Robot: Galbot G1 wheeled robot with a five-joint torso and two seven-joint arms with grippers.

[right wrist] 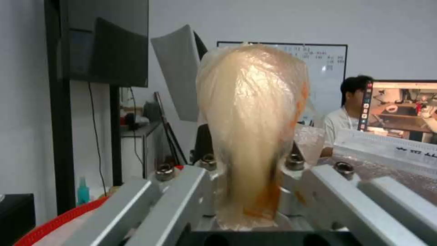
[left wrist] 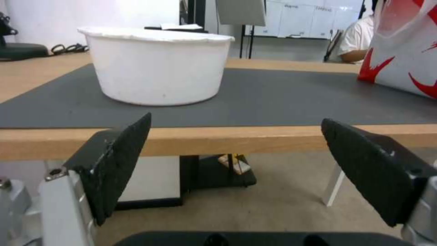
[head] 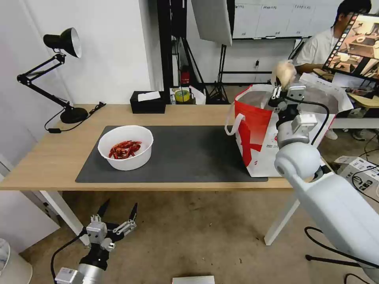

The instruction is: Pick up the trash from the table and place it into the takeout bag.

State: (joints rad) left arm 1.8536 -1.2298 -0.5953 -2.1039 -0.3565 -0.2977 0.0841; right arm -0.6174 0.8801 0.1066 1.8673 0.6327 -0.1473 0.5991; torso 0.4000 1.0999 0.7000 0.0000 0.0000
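Observation:
My right gripper [head: 282,92] is shut on the pale peach-coloured ball [head: 284,73], a piece of the trash, and holds it high over the open top of the red-and-white takeout bag [head: 256,134]. Close up, the ball [right wrist: 252,119] looks like crumpled, shiny film squeezed between the jaws. The bag stands on the right end of the light-wood table [head: 55,157]. A white bowl [head: 125,146] of red scraps sits on the left part of the dark grey mat [head: 189,154]. My left gripper [head: 118,211] hangs open below the table's front edge, facing the bowl [left wrist: 157,65].
A black tissue box [head: 148,102] stands at the table's far edge, and a roll of tape is beyond it. A black desk lamp [head: 59,79] occupies the far left corner. A person sits at a monitor behind the bag. The bag's side [left wrist: 405,51] borders the mat.

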